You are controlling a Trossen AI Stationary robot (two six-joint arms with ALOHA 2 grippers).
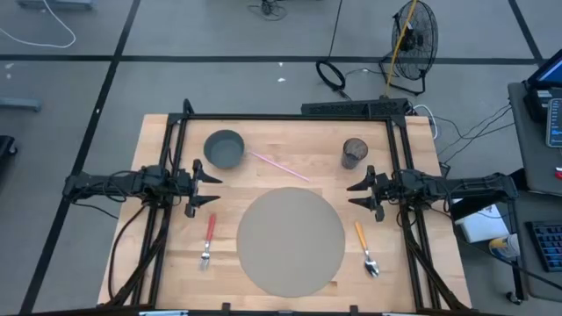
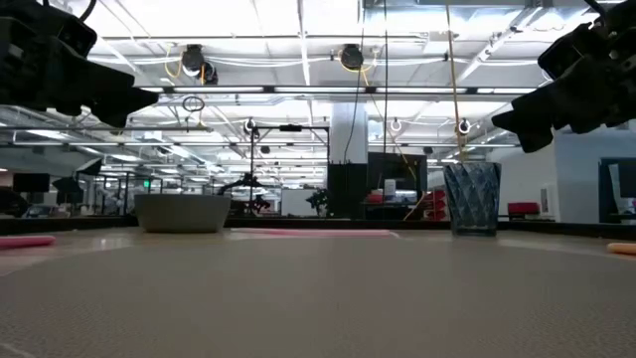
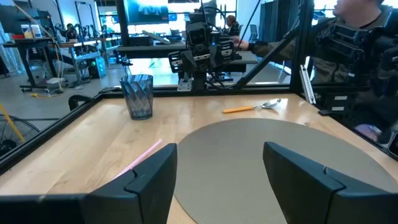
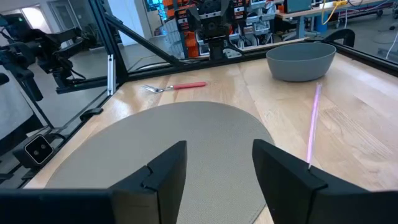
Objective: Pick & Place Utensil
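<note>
— Where was the utensil from you?

— The red-handled fork (image 1: 207, 241) lay on the table at six o'clock from my left jaws (image 1: 200, 189), long axis twelve-to-six. The orange-handled spoon (image 1: 366, 250) lay likewise below my right jaws (image 1: 362, 193).

— And your jaws?

— Both stood apart, empty. Only the high view showed both utensils whole; each wrist view showed only the far one.
</note>
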